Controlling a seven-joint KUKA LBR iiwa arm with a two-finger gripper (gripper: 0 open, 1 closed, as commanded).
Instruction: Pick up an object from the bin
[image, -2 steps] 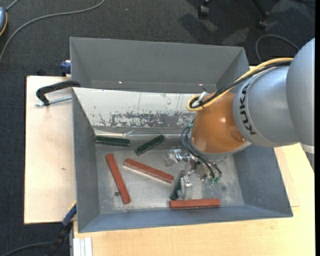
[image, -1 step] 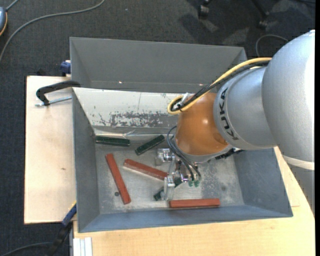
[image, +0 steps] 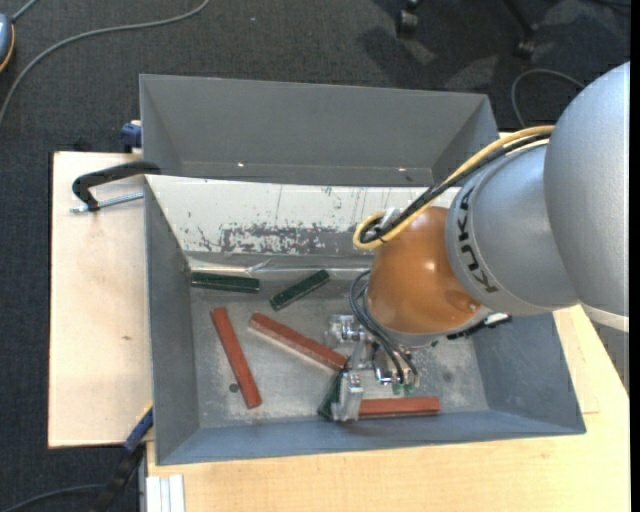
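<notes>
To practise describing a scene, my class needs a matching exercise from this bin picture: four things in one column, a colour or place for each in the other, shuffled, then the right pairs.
Things:
1 bin
2 wrist cover
3 gripper
4 back-left bar

Matches:
A dark green
B near the front wall, beside a red bar
C grey
D orange

Pairs: 1-C; 2-D; 3-B; 4-A
</notes>
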